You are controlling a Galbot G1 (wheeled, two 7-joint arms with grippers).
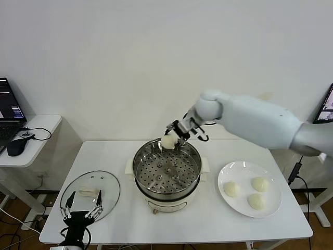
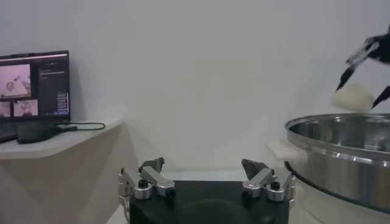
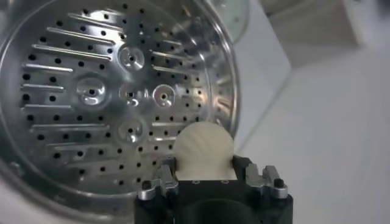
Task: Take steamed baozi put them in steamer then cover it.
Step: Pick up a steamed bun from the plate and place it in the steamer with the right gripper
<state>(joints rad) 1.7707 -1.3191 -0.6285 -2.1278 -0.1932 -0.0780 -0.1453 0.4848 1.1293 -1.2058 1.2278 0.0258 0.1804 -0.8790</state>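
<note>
My right gripper [image 1: 173,136] is shut on one cream-white baozi [image 1: 168,141] and holds it above the far rim of the steamer [image 1: 143,156]. In the right wrist view the baozi [image 3: 204,151] sits between the jaws over the steamer's perforated floor [image 3: 91,91], which holds nothing. Three more baozi [image 1: 252,191] lie on the white plate [image 1: 227,172] at the right. The glass cover [image 1: 106,194] lies flat on the table at the left. My left gripper [image 1: 81,203] hovers open over the cover's near edge, holding nothing.
The steamer stands on a cream pot base [image 1: 156,204] in the middle of the white table [image 1: 208,224]. A side table [image 1: 36,130] with a laptop [image 1: 9,112] and a mouse [image 1: 15,147] stands at the far left. A monitor [image 1: 327,104] shows at the right edge.
</note>
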